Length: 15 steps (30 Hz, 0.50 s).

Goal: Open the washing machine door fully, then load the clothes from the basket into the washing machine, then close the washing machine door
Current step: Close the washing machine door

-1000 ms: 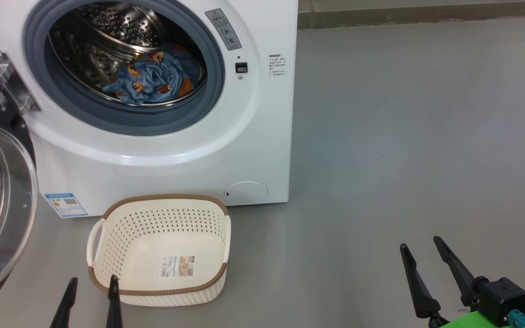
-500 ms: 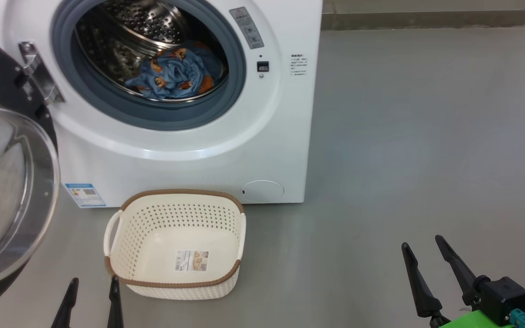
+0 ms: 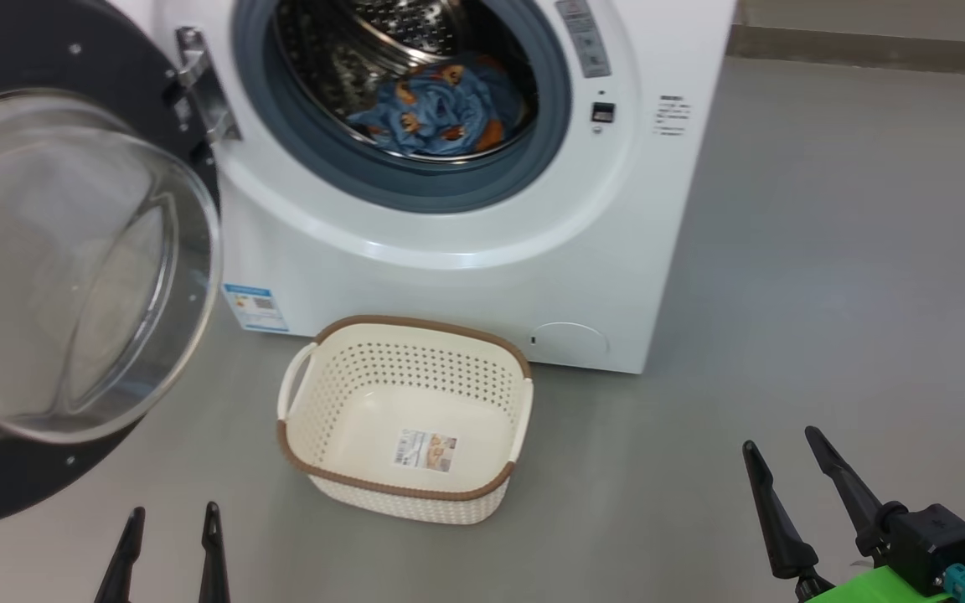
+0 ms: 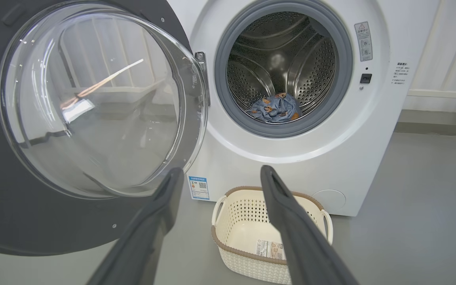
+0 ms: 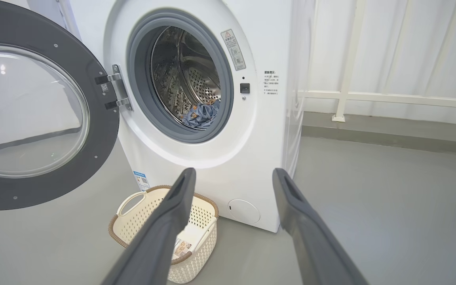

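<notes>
Fingers (image 3: 213, 553) of the left gripper (image 3: 173, 509) stood spread wide, gripping nothing, touching nothing. Right gripper (image 3: 780, 437) was likewise wide and empty over the grey floor (image 3: 784, 293).

Basket (image 3: 415, 373) sat near, at 2 o'clock from the left gripper. It was empty but for its barcode sticker (image 3: 425, 450) and stood just in front of the washing machine (image 3: 449, 285).

Washing machine door (image 3: 72, 268) hung open at 11 o'clock from the left gripper, well apart from the right one. Its glass bowl bulged toward the robot, and it was carried on the hinge (image 3: 202, 92) at the left of the opening. Swing axis was upright; the free rim ran off toward 10 o'clock.

Farther back, at 1 o'clock, the clothes (image 3: 441, 113) lay inside the steel drum (image 3: 348, 50), behind the grey gasket (image 3: 315, 159).

Judged: loading done, closing left. Left arm was the nearer. A push would need to carry the door round toward 1 o'clock.
</notes>
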### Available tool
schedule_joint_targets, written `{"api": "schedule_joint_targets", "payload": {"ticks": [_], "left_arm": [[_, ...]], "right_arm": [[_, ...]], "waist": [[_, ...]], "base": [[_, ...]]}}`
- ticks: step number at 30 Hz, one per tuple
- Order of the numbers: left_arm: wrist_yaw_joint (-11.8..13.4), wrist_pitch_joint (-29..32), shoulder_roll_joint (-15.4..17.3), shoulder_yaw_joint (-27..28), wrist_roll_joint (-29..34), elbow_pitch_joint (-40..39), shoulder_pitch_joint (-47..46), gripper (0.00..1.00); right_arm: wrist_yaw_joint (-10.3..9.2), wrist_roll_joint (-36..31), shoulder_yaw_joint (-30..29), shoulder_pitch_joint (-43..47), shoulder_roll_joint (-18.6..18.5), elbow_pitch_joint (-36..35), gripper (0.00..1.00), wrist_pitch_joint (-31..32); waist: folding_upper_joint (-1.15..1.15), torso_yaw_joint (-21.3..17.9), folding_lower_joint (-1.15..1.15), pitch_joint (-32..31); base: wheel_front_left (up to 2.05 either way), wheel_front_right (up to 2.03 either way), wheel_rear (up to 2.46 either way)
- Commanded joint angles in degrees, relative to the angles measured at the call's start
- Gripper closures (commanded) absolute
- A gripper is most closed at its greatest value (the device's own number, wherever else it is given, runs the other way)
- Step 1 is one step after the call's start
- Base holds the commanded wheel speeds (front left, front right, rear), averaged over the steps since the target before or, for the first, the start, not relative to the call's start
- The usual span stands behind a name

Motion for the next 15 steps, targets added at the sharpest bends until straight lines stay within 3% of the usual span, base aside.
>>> {"api": "schedule_joint_targets", "payload": {"ticks": [1, 15], "left_arm": [[0.54, -0.67, 0.45, 2.10, -0.05, -1.71, -2.85, 0.00], [0.34, -0.98, 0.53, 2.08, -0.07, -1.78, -3.62, 0.00]], "right_arm": [[0.34, 0.07, 1.19, -0.74, -0.93, -1.76, 0.00, 0.02], [0.34, 0.25, 3.03, -1.91, -1.08, -1.51, 0.00, 0.09]], "waist": [[0.00, 3.28, 0.00, 0.41], [0.00, 12.61, 0.00, 0.30]], "base": [[0.00, 0.00, 0.00], [0.00, 0.00, 0.00]]}}
